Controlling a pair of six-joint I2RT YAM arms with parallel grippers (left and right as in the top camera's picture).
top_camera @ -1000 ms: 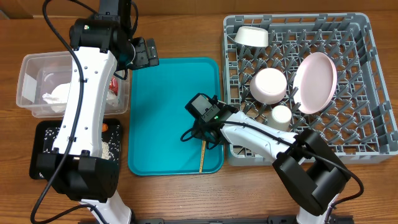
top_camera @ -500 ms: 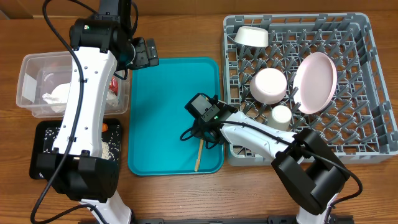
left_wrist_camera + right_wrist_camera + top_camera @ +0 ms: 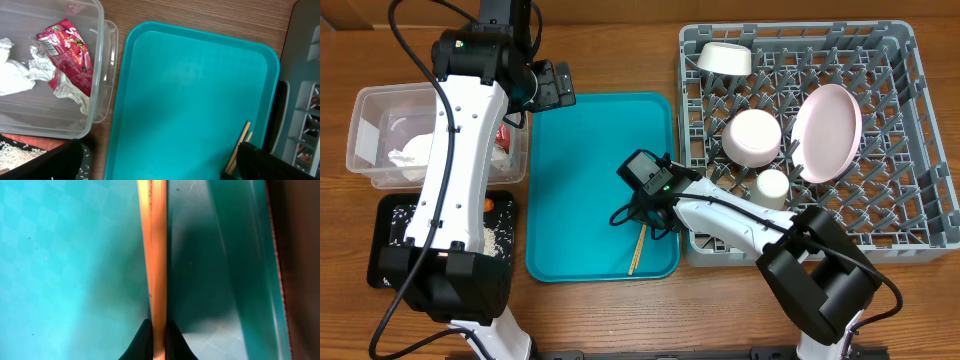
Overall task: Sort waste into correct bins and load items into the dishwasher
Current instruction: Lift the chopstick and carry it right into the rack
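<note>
My right gripper [image 3: 159, 340] is shut on the upper end of the wooden chopsticks [image 3: 156, 255]. They slant down over the front right corner of the teal tray [image 3: 590, 170]; overhead the chopsticks [image 3: 636, 250] show below that gripper [image 3: 646, 226]. My left gripper [image 3: 160, 170] stands open and empty above the tray's far left corner. The clear tub [image 3: 370, 110] holds the red wrapper [image 3: 67, 50] and white tissue [image 3: 15, 75]. Rice grains [image 3: 495, 240] and a carrot [image 3: 490, 205] lie in the black tray [image 3: 385, 250]. The grey rack [image 3: 920, 130] holds the plate [image 3: 827, 132], two bowls [image 3: 753, 137] and a cup [image 3: 772, 186].
The left arm's white link [image 3: 455, 160] stretches over the tub and the black tray. The rack's left wall [image 3: 688, 150] stands close to the right gripper and the teal tray's right rim. Bare wooden table [image 3: 610, 50] lies behind the tray.
The right gripper has closed on the chopsticks. They have swung from straight up-and-down to slanted, their lower end shifting left. The left arm has not moved.
</note>
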